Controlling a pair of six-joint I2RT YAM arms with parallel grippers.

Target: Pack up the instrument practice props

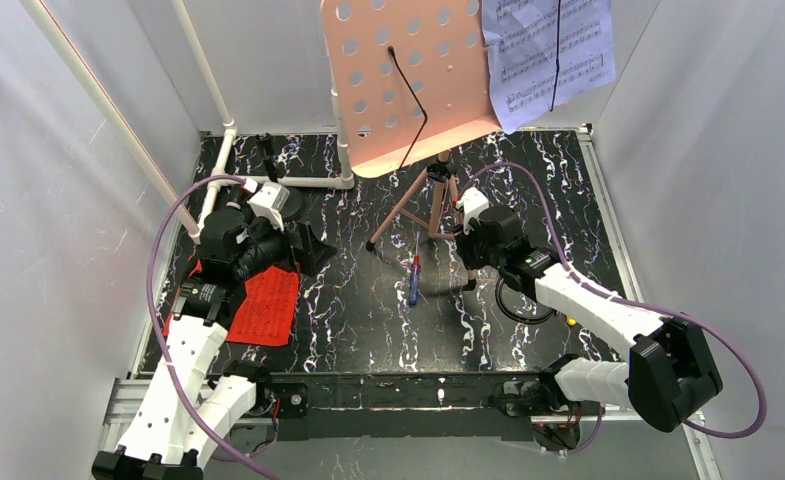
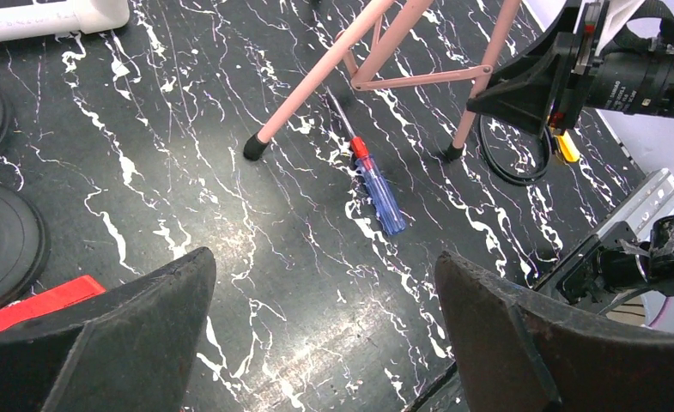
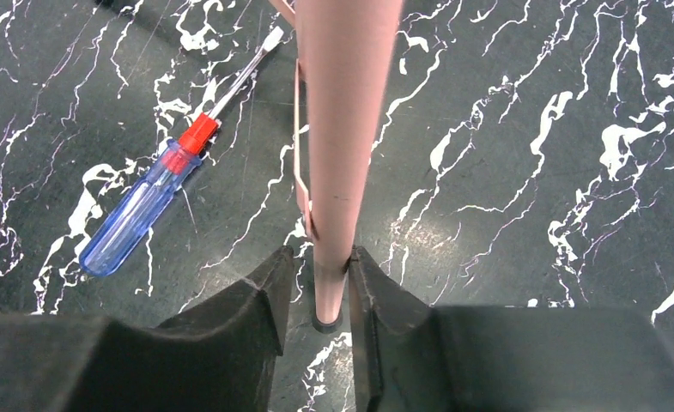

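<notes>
Black marbled table (image 1: 368,310) filled both wrist views under my two tools. The pink sheet-music rack (image 1: 408,80) was the biggest thing on it. It stood upright on its tripod legs ahead of both grippers, with its punched panel high above the right one. White pipe frame (image 1: 308,182) ran along the table beyond the left arm.

A white music sheet (image 1: 548,60) sat on the rack's panel above the right gripper and overhung the panel's edge. The red music sheet (image 1: 268,305) lay flat on the table under the left arm. One corner showed beside the left gripper's left finger.

The left gripper (image 2: 324,275) hung over bare table with its jaws spread wide, holding nothing. Two round black bases (image 2: 3,245) sat off to its left.

The right gripper (image 3: 320,257) was low at the rack's nearest leg, just above the black foot, with one finger on each side. It was still closing on the leg. The right finger touched the tube, but I could not be sure the left one did yet.

A screwdriver (image 2: 376,184) with a blue and red handle lay flat ahead of the left gripper and just left of the right fingers, apart from the leg. A thin black ring (image 2: 515,182) lay beyond it, beside the right arm.
</notes>
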